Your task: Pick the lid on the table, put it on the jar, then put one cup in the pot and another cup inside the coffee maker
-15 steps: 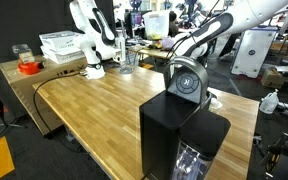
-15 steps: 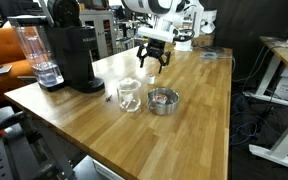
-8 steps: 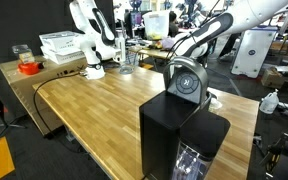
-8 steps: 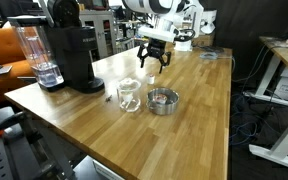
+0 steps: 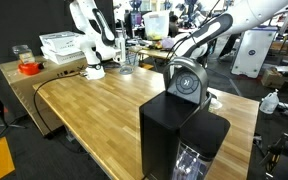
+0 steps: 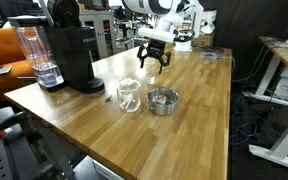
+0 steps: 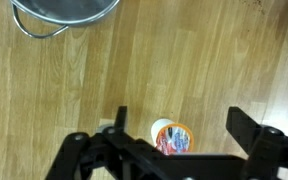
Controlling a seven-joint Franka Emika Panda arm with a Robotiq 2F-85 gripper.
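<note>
On a long wooden bench point(image 6: 184, 120) in a busy lab, with other white robot arms point(image 5: 87, 35) and cluttered desks behind, the coffee maker point(image 6: 69, 50) stands at one end, its water tank beside it; in an exterior view it fills the foreground point(image 5: 184, 125). Near the bench's middle sit a clear glass jar point(image 6: 129, 95) and, just beside it, a small metal pot point(image 6: 163, 100). Nothing on the bench has shifted since the earlier frames, and the arm has not moved either. The white arm reaches down from behind the bench with its black gripper point(image 6: 152, 58) pointing at the wood, jaws spread wide and holding nothing. From the wrist view, the gripper point(image 7: 174, 135) hangs over a small round cup point(image 7: 171, 137) with a colourful top, which lies between the fingers, while the pot's rim point(image 7: 64, 15) shows at the upper edge.
</note>
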